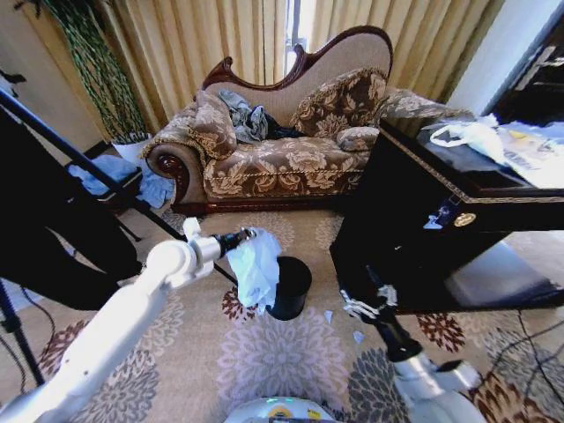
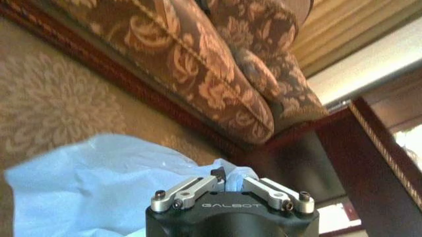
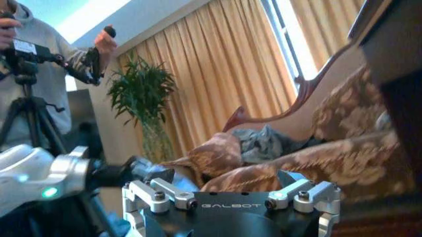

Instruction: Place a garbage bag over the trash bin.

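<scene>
Garbage bag (image 1: 256, 267) hangs from outstretched left gripper (image 1: 249, 235).

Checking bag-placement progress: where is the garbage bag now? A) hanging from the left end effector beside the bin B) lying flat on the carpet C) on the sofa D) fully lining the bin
A: the garbage bag hangs from the left end effector, shut on its top, draped against the side of the trash bin, whose rim is still uncovered.
</scene>
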`<state>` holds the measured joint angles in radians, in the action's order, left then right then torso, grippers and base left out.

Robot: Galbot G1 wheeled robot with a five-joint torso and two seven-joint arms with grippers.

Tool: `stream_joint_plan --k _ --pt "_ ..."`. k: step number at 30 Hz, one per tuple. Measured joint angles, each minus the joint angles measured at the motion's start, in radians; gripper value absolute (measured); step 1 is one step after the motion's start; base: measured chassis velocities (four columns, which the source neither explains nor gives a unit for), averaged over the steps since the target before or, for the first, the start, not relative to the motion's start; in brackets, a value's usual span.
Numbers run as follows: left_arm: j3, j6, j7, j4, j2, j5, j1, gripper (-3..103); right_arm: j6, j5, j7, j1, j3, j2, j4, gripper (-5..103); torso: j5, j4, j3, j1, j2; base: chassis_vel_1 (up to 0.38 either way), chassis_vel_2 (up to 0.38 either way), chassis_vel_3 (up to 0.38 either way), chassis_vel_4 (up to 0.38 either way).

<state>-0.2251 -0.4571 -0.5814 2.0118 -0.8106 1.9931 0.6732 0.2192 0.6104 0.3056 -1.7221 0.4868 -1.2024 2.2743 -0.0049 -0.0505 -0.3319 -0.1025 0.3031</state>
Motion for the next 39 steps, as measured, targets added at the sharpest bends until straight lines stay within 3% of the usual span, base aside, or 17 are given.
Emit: stream_joint_plan --k 6,8,10,14,19,22,27,39 --pt "0.012 0.068 -0.002 -0.026 0.022 -0.001 -0.050 0 -0.005 -0.012 -0.010 0.037 -0.122 0.001 -0.032 100 -0.0003 0.0001 0.000 0.000 0.000 0.000 0.000 0.000 0.000" --pt "0.043 0.132 0.004 -0.040 0.030 -0.005 -0.085 0 -0.008 -0.031 -0.010 0.084 -0.204 0.003 -0.063 100 -0.0002 0.0001 0.000 0.000 0.000 0.000 0.000 0.000 0.000" --pt "0.053 0.139 0.004 -0.042 0.030 -0.003 -0.092 0 -0.009 -0.033 -0.010 0.096 -0.220 0.005 -0.070 100 -0.0001 0.0001 0.000 0.000 0.000 0.000 0.000 0.000 0.000" --pt "0.175 0.173 0.012 -0.076 0.010 -0.016 -0.172 0 -0.011 -0.052 -0.009 0.204 -0.311 0.014 -0.153 100 -0.0001 0.0003 0.000 0.000 0.000 0.000 0.000 0.000 0.000" --pt "0.258 0.178 0.010 -0.129 -0.029 -0.028 -0.254 0 -0.009 -0.062 -0.001 0.258 -0.349 0.002 -0.204 100 -0.0001 0.0000 0.000 0.000 0.000 0.000 0.000 0.000 0.000" --pt "0.325 0.180 -0.007 -0.182 -0.079 -0.027 -0.363 0 0.004 -0.081 0.024 0.316 -0.374 -0.020 -0.277 100 0.0001 -0.0001 0.000 0.000 0.000 0.000 0.000 0.000 0.000" --pt "0.365 0.182 -0.026 -0.203 -0.105 -0.009 -0.439 0 0.012 -0.088 0.030 0.392 -0.381 -0.040 -0.342 100 0.0002 -0.0003 0.000 0.000 0.000 0.000 0.000 0.000 0.000" --pt "0.353 0.148 -0.034 -0.098 -0.014 0.015 -0.391 0 0.006 -0.081 0.029 0.586 -0.345 0.002 -0.419 100 0.0000 0.0002 0.000 0.000 0.000 0.000 0.000 0.000 0.000"
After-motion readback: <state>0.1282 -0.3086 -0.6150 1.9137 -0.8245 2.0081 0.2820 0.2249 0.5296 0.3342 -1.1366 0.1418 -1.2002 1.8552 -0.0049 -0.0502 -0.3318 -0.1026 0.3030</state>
